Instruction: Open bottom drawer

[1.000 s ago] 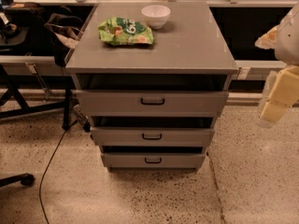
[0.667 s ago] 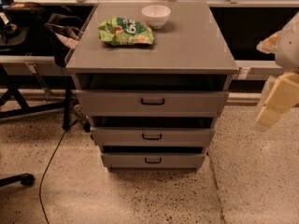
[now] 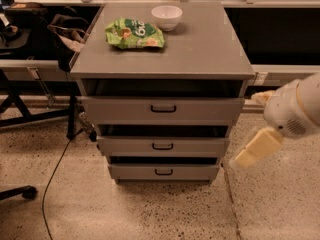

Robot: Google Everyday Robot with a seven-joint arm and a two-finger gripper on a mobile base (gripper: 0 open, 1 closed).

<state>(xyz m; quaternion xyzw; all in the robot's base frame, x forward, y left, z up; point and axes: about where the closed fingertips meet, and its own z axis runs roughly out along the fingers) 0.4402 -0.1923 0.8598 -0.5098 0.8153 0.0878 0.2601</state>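
- Since the earlier views the gripper (image 3: pixel 256 150) has come down and in from the right edge; it now hangs low beside the cabinet's lower right corner, and the cabinet itself has not shifted
- The bottom drawer (image 3: pixel 132 172) is the lowest and shortest of the three grey fronts, just above the speckled floor (image 3: pixel 150 214), with a dark gap over its top edge; it looks not yet pulled out
- It should handle as a stiff, rigid box on runners, likely light to moderate in weight, sliding straight out toward the camera and not lifting or tilting
- The flat front gives nothing to grab, so the place to take hold is the small black bar handle (image 3: pixel 163 172) at the middle of the front, hooked or pinched across the bar
- The bar is thin and smooth, so a shallow hold could slip off; the pull should stay level and square to the front
- Above it are the middle drawer (image 3: pixel 125 146) and the top drawer (image 3: pixel 120 110), each with the same kind of handle, so the low one must be singled out
- The gripper is well to the right of that handle and apart from the drawer, touching nothing that I can see and carrying nothing
- It is spread wide open, not pressed together
- On the cabinet top (image 3: pixel 210 49) rest a green snack bag (image 3: pixel 134 33) and a white bowl (image 3: pixel 167 17), clear of the work
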